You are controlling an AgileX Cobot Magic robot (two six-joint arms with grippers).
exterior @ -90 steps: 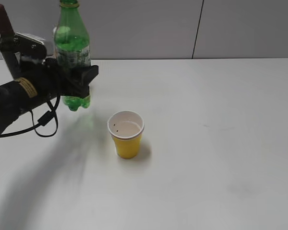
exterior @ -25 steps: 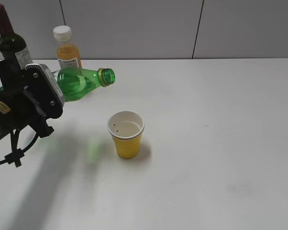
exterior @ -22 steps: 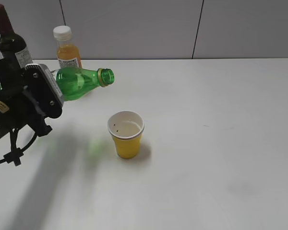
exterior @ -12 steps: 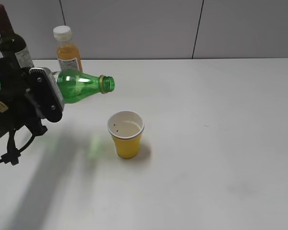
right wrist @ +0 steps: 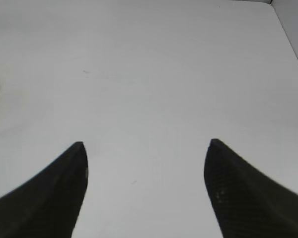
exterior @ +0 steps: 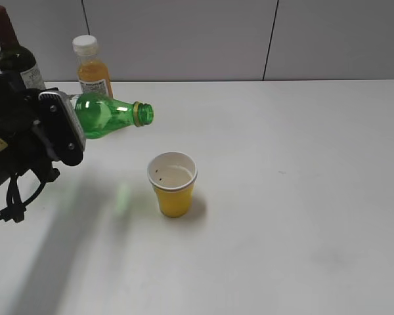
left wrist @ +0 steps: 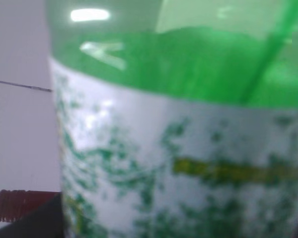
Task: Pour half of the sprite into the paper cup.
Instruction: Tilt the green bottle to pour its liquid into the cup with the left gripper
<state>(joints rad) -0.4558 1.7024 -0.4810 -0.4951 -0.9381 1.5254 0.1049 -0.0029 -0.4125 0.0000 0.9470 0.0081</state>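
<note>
The sprite [exterior: 105,115], a green translucent bottle with no cap, lies nearly level in the air at the left, its open mouth pointing right. My left gripper [exterior: 60,125] is shut on its labelled middle. The label fills the left wrist view [left wrist: 179,163]. The bottle's mouth is up and to the left of the paper cup [exterior: 173,184], short of its rim. The cup stands upright on the table, yellow outside, white inside. My right gripper [right wrist: 146,163] is open and empty over bare table, out of the exterior view.
A dark wine bottle [exterior: 13,59] and an orange juice bottle [exterior: 92,69] with a white cap stand at the back left, behind my left arm. The white table [exterior: 295,197] stretches right of the cup. A grey wall runs along the back.
The sprite went from upright to nearly level, mouth toward the cup. In the last second its mouth dipped slightly and the arm rose a little. The cup has not moved.
</note>
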